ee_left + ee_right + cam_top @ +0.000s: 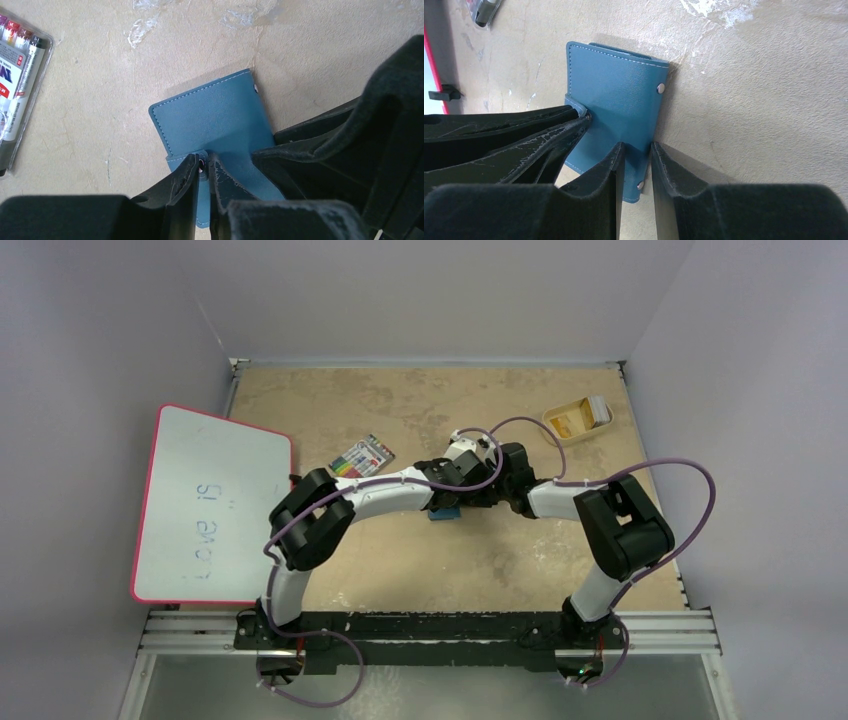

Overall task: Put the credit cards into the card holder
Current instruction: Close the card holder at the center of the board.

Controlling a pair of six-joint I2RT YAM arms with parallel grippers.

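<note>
The card holder [446, 513] is a teal-blue wallet lying closed on the table mid-centre, mostly hidden under both wrists. In the left wrist view my left gripper [202, 167] is shut on the snap tab at the edge of the card holder [215, 112]. In the right wrist view my right gripper [638, 150] stands a narrow gap apart over the snap-side edge of the card holder [616, 90], one finger on the cover and one beside it. The credit cards [574, 420], orange-yellow and whitish, lie in the tan tray [547, 417] at the back right.
A flat pack of coloured markers [362, 457] lies just left of the wallet and also shows in the left wrist view [20, 75]. A red-framed whiteboard [210, 505] covers the table's left side. Grey walls enclose the table.
</note>
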